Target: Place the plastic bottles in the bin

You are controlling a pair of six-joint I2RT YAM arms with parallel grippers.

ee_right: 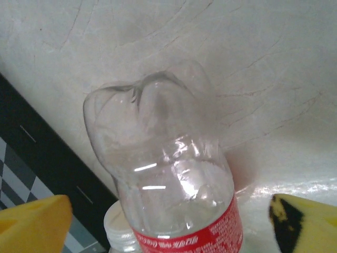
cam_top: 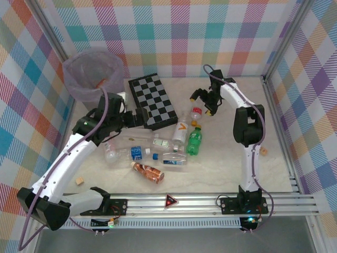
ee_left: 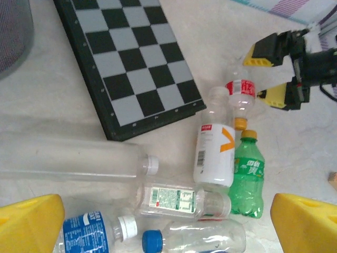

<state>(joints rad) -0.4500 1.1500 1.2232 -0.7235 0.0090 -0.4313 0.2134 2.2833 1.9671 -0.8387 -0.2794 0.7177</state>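
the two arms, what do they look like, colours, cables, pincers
Both have white link shells with black joints and black bases. A mauve cable runs along the left arm and another along the right arm. The left pincer and the right pincer are black with bright yellow fingers; one right finger carries a black patch.
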